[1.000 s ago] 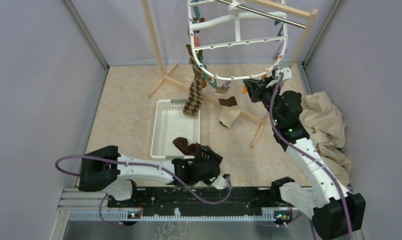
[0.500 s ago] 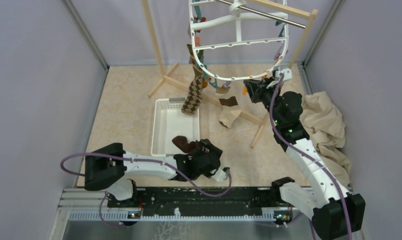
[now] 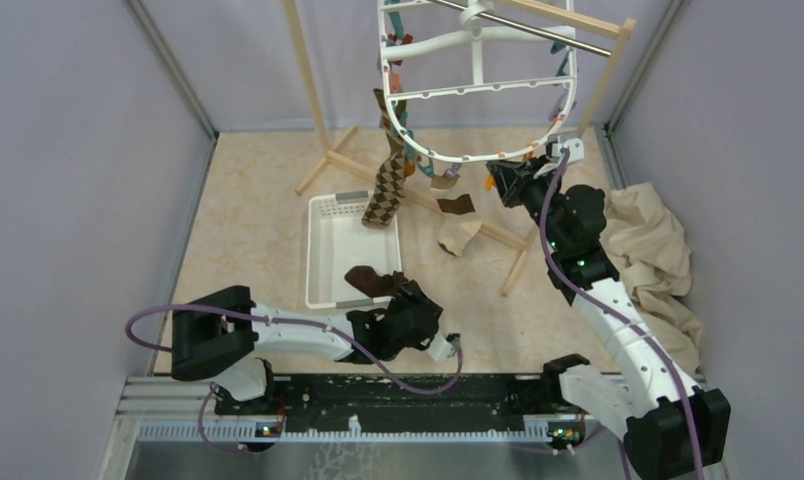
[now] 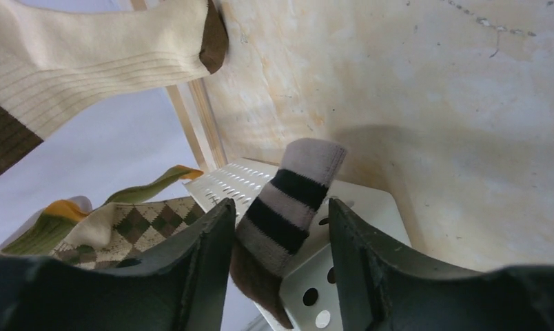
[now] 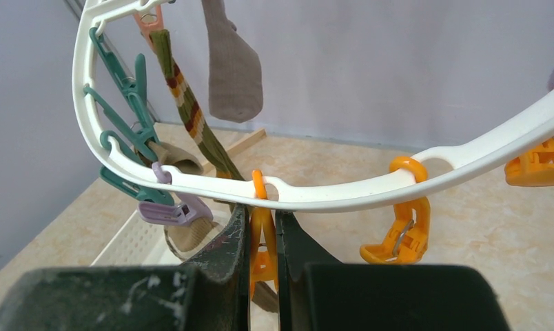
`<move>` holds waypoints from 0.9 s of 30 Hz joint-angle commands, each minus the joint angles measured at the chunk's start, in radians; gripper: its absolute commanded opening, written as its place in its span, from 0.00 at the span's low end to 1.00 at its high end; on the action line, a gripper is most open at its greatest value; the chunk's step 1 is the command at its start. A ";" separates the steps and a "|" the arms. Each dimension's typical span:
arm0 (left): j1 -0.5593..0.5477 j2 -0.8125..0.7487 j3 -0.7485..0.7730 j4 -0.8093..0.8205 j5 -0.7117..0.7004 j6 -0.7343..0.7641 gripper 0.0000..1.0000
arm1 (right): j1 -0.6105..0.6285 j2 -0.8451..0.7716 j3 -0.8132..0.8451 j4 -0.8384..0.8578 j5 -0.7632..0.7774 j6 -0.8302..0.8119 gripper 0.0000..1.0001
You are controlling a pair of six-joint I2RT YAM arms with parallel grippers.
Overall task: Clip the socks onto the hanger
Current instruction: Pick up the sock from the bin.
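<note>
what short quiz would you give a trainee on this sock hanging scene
1. True or false: the right end effector is shut on an orange plastic peg of the white oval plastic hanger.
2. The left end effector holds: A) a brown, black and cream striped fabric sock; B) a purple peg; C) nothing.
3. Fill in: the crumpled beige cloth lies beside the ___ arm.
Key: 1 true; 2 C; 3 right.

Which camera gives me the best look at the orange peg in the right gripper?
Right wrist: the orange peg sits centre, pinched in the right gripper under the hanger rim. Top external shows only an orange speck; left wrist misses it.
</note>
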 commanded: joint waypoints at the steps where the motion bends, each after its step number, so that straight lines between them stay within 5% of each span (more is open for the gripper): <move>1: 0.002 -0.013 -0.017 0.041 -0.026 0.013 0.53 | -0.019 0.008 -0.002 0.015 0.021 0.028 0.00; 11: -0.003 0.008 0.003 0.029 -0.046 -0.008 0.00 | -0.018 -0.005 -0.006 0.012 0.018 0.032 0.00; 27: -0.045 -0.066 -0.006 0.149 -0.058 -0.006 0.04 | -0.019 0.040 -0.007 0.030 0.006 0.032 0.00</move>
